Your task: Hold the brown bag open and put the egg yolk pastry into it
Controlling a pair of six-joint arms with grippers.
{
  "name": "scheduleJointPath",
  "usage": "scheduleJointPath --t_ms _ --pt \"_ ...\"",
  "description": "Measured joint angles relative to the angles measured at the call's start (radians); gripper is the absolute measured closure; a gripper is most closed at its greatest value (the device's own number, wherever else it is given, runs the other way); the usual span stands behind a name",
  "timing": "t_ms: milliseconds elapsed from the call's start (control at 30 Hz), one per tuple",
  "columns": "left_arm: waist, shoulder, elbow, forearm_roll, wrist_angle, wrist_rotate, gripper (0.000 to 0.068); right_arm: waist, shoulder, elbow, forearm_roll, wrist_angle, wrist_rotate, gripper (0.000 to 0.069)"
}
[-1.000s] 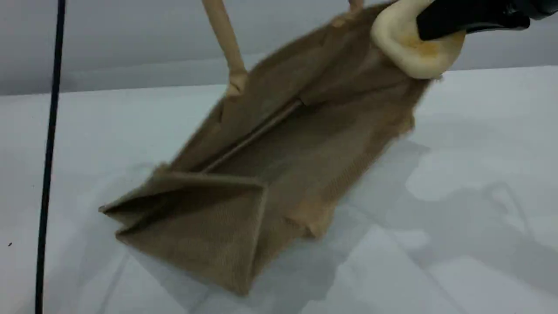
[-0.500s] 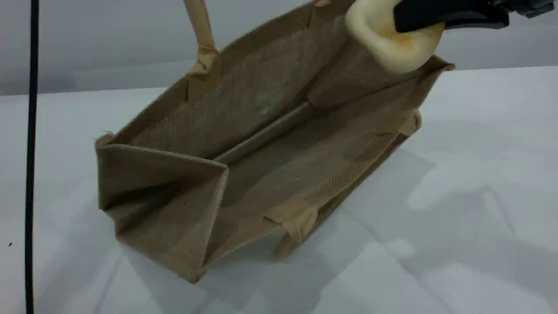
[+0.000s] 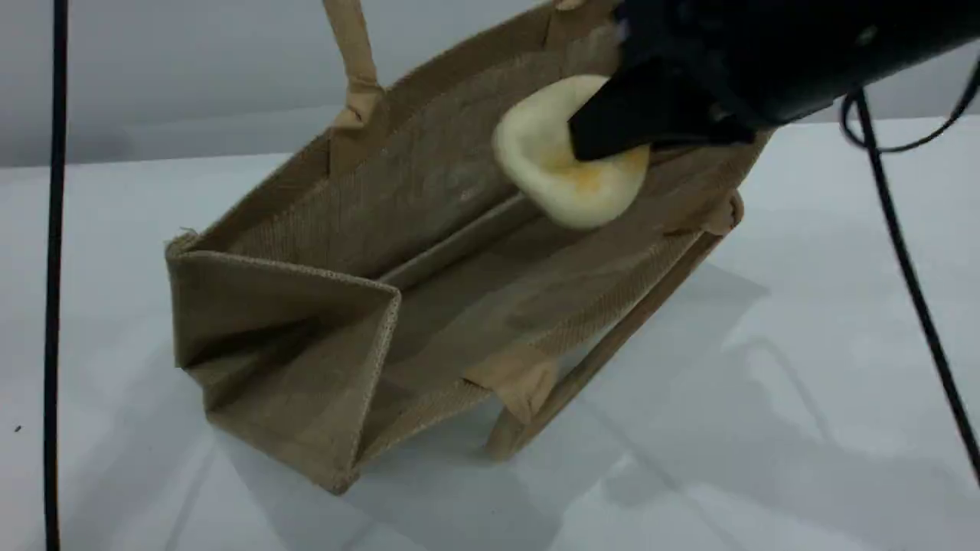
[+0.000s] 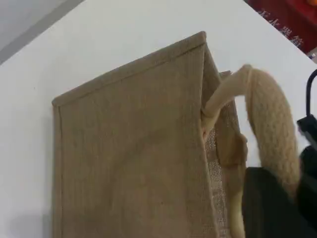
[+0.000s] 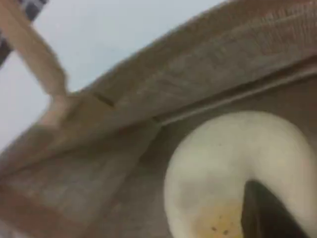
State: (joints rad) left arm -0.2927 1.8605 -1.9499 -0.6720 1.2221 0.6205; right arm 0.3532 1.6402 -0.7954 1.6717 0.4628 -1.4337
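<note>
The brown bag (image 3: 459, 252) lies tilted on the white table with its mouth wide open toward the camera. Its far handle (image 3: 351, 53) rises out of the top of the scene view. In the left wrist view that handle (image 4: 270, 129) loops into my left gripper (image 4: 277, 198), which is shut on it above the bag's outer side (image 4: 129, 163). My right gripper (image 3: 605, 130) is shut on the egg yolk pastry (image 3: 551, 168), holding it inside the bag's mouth, above the lower wall. The right wrist view shows the pastry (image 5: 223, 168) against the bag's inner wall (image 5: 198, 84).
The bag's near handle (image 3: 536, 405) hangs down onto the table (image 3: 804, 344). A black cable (image 3: 53, 268) runs down the left edge, and the right arm's cable (image 3: 903, 260) drapes at the right. Something red (image 4: 292, 20) shows at the left wrist view's top right corner.
The bag swung and its mouth spread open, then held still. My right gripper carried the pastry down and to the left, from above the rim into the mouth.
</note>
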Motion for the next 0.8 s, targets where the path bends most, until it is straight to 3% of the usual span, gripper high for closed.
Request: scheduleJointPath --t_ms 133,333,567,667,800 --pt "0.000 0.000 0.000 0.000 0.000 -0.001 0.0598 0.007 0.057 -0.011 0.074 -0.059 -0.108 0.0652" --pt "0.000 0.000 0.000 -0.001 0.000 -0.001 0.0598 0.017 0.175 -0.090 0.072 0.049 -0.122 0.0652" --pt "0.000 0.000 0.002 -0.001 -0.001 -0.001 0.0598 0.034 0.313 -0.212 0.073 0.058 -0.115 0.0631" --pt "0.000 0.000 0.002 -0.001 -0.002 -0.001 0.0598 0.048 0.328 -0.230 0.072 0.066 -0.115 0.0575" --pt "0.000 0.000 0.002 -0.001 -0.002 -0.001 0.0598 0.046 0.325 -0.230 0.073 0.089 -0.118 0.0404"
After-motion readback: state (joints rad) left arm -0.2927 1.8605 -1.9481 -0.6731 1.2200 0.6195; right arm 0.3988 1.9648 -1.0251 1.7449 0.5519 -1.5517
